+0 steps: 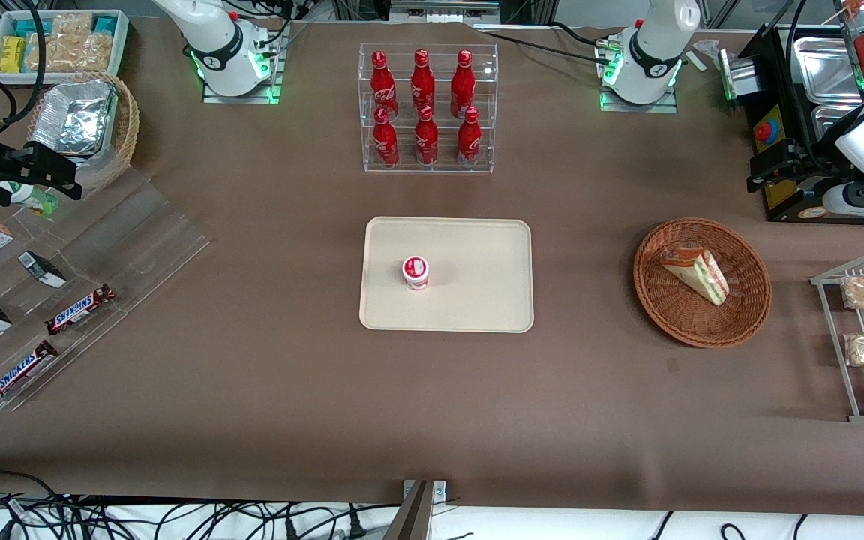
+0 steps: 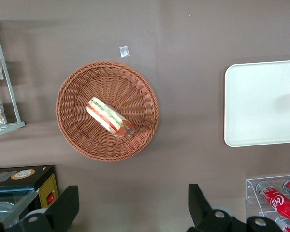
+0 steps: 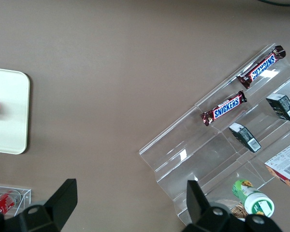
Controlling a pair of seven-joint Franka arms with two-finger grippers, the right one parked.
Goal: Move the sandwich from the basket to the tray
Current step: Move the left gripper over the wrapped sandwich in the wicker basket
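Locate the clear acrylic rack (image 1: 427, 112) holding six red Coca-Cola bottles (image 1: 422, 79) in two rows. Nearer the front camera than it, you find a small white cup with a red lid (image 1: 415, 271). Toward the parked arm's end of the table, note two Snickers bars (image 1: 79, 309) on a clear stepped display (image 1: 132, 247) and a tan wicker basket (image 1: 126, 124) of foil trays (image 1: 76, 116). Toward the working arm's end, a wire rack (image 1: 844, 274) holds snack packs (image 1: 863, 292).

The left arm is seen raised at the working arm's end of the bench, its white wrist held high. The hand (image 2: 133, 208) is pointed straight down, well above the bench surface. Its two dark fingers (image 2: 63, 208) are spread wide apart, and nothing is held between them
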